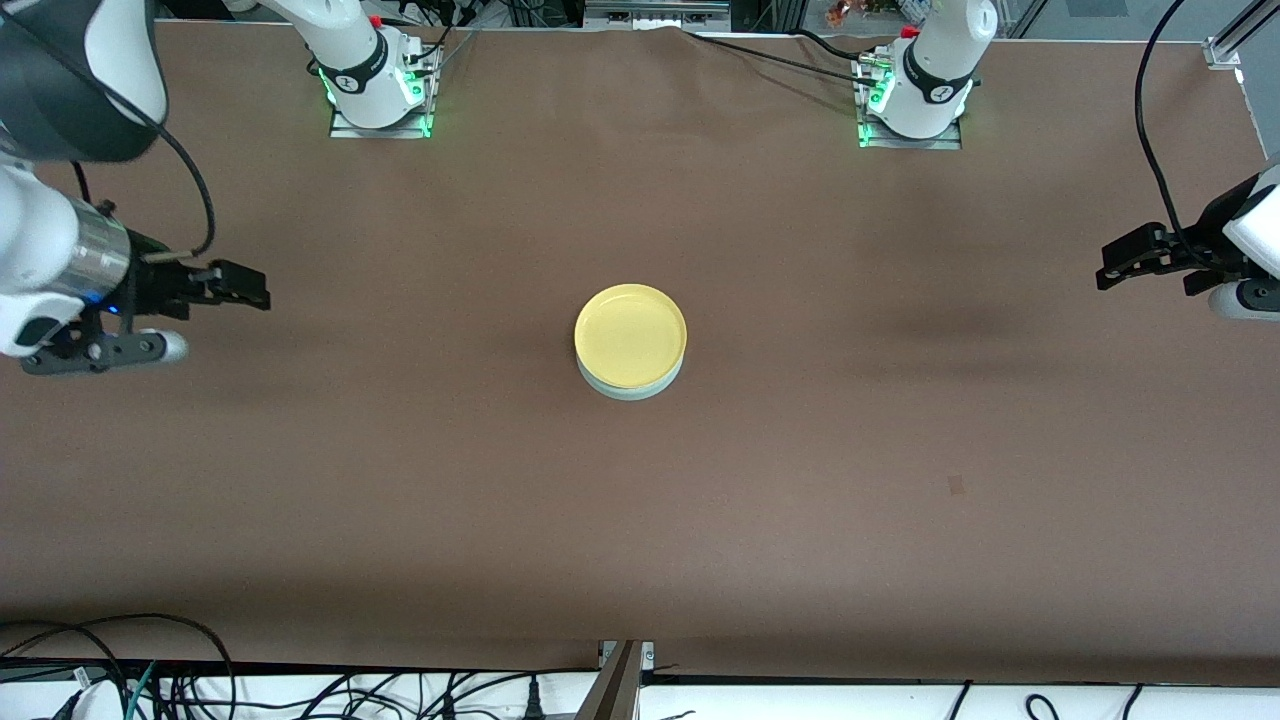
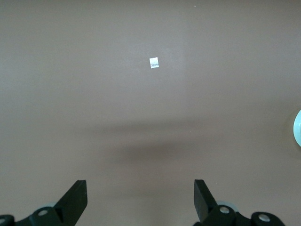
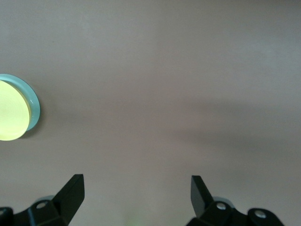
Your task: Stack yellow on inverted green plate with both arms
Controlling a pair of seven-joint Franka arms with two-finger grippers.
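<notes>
The yellow plate (image 1: pixel 630 334) rests upright on top of the pale green plate (image 1: pixel 632 389), which lies upside down at the middle of the table with only its rim showing below the yellow one. In the right wrist view the yellow plate (image 3: pixel 10 111) and the green plate's rim (image 3: pixel 33 106) show at the edge. A sliver of the green plate (image 2: pixel 297 128) shows in the left wrist view. My right gripper (image 1: pixel 250 288) (image 3: pixel 137 186) hovers open and empty over the right arm's end of the table. My left gripper (image 1: pixel 1110 268) (image 2: pixel 140 190) hovers open and empty over the left arm's end.
The brown table cover (image 1: pixel 900 450) stretches wide around the stack. A small white mark (image 2: pixel 154 62) lies on it under the left wrist. A small dark patch (image 1: pixel 956 485) sits nearer the front camera. Cables (image 1: pixel 150 680) run along the front edge.
</notes>
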